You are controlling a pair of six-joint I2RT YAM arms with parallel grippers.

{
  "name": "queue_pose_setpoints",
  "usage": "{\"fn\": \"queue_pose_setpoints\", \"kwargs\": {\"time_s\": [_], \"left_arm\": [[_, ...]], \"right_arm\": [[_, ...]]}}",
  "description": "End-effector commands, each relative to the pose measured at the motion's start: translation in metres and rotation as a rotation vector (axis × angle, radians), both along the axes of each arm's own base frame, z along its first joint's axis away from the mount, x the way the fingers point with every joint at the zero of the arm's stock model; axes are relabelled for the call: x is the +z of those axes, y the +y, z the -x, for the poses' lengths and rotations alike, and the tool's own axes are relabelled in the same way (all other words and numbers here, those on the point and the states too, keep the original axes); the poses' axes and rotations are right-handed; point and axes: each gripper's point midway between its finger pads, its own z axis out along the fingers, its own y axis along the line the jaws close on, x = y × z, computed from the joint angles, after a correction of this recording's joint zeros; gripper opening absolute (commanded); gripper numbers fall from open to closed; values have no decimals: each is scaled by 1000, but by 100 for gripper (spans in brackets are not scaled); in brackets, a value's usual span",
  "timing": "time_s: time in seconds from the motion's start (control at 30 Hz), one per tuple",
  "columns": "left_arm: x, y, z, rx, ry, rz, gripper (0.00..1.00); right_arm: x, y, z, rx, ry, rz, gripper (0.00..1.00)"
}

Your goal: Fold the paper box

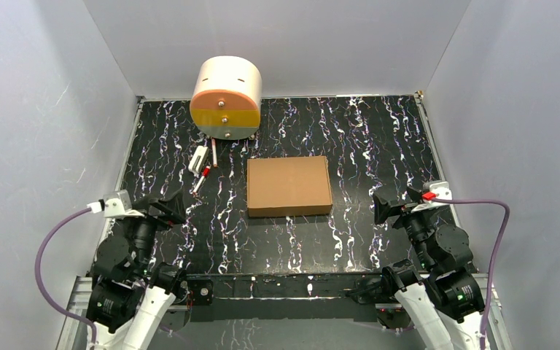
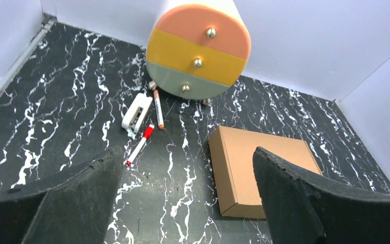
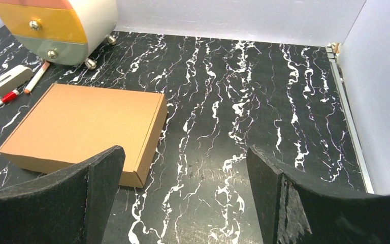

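The paper box (image 1: 289, 186) lies flat at the table's middle as a closed, shallow brown cardboard mailer; it also shows in the left wrist view (image 2: 254, 162) and the right wrist view (image 3: 81, 127). My left gripper (image 1: 169, 208) hovers open near the front left, well clear of the box, with only bare table between its fingers (image 2: 91, 193). On the front right my right gripper (image 1: 383, 210) is open too, apart from the box's right edge, and its fingers (image 3: 101, 178) hold nothing.
A cream cylinder drawer unit (image 1: 225, 97) with orange, yellow and grey fronts stands at the back left. A white eraser (image 1: 197, 159) and two markers (image 1: 202, 177) lie in front of it, left of the box. Grey walls enclose the black marbled table (image 1: 364, 138).
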Motion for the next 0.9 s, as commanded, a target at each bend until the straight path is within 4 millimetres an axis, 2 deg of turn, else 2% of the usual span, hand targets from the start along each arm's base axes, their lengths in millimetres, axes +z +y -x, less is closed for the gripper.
{"fn": "queue_pose_setpoints", "kwargs": {"time_s": [0.0,0.17,0.33,0.87], "left_arm": [[-11,1,-15,42,-29,57,95],[-1,-3,-11,13,-75,69,95],[-1,11,-9,93,-69,107,95],[0,3,-8,40,-77,68,95]], "right_arm": [[20,-7,-2,-39,-97,-33,99],[21,-15,0,-81,-101,-51,99],[19,-13,-3,-78,-88,-45,99],[17,-12,-5,-78,-80,-40,99]]}}
